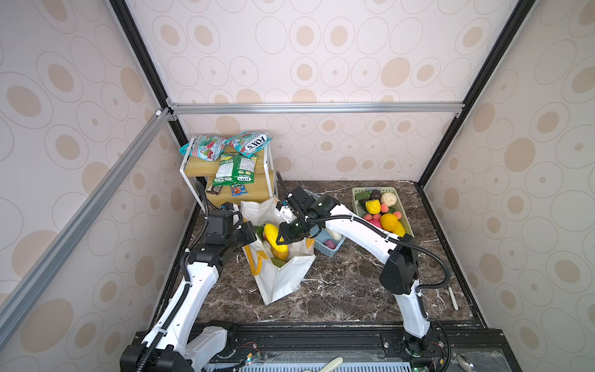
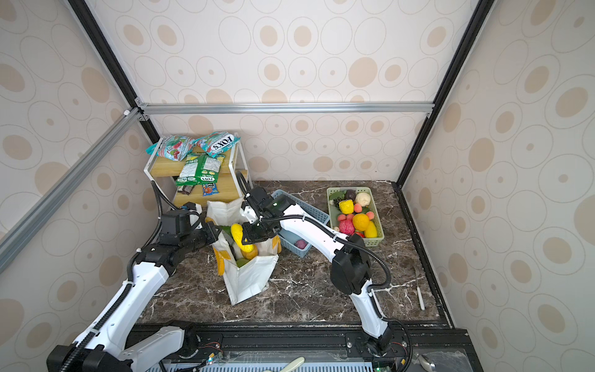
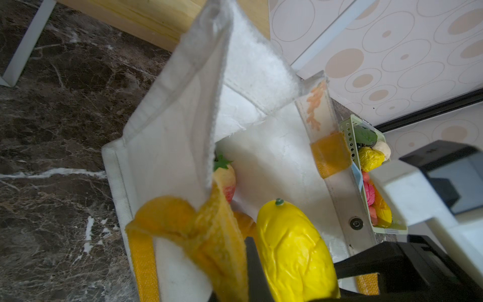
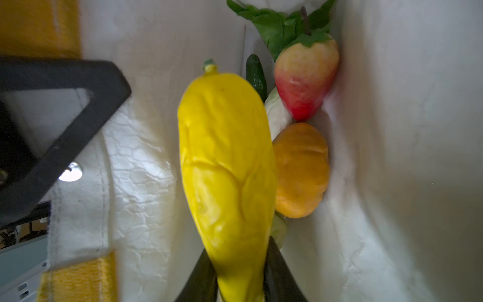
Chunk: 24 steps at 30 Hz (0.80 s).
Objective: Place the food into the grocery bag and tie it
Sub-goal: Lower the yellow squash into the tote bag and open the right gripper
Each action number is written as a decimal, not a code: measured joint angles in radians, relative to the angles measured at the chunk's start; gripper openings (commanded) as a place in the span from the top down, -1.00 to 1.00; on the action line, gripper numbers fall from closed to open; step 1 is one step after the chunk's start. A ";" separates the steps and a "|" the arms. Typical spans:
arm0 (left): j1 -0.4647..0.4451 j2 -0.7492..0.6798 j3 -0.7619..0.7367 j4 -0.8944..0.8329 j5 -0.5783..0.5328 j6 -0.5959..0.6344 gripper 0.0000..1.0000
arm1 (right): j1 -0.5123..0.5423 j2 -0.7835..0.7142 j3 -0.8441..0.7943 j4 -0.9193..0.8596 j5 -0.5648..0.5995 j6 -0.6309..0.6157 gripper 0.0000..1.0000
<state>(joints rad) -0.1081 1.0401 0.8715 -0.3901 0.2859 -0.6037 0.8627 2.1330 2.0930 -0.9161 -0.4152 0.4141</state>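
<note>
Marble tabletop (image 1: 338,290) (dark, white-veined) sits inside walls (image 1: 322,48) papered with beige ovals.

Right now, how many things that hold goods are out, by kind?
bag: 1
baskets: 2 (blue basket, green basket)
shelf: 1
Total: 4
</note>
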 measured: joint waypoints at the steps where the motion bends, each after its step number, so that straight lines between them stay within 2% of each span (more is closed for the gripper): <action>1: 0.000 0.000 0.000 0.000 0.000 0.000 1.00 | 0.002 0.006 0.003 -0.001 0.000 -0.002 0.43; 24: 0.000 0.008 0.001 0.006 0.001 0.000 1.00 | 0.039 0.102 -0.012 0.023 0.038 -0.018 0.45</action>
<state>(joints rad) -0.1081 1.0481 0.8722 -0.3843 0.2867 -0.6037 0.9016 2.2349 2.0808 -0.8928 -0.3771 0.3958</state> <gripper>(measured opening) 0.048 0.279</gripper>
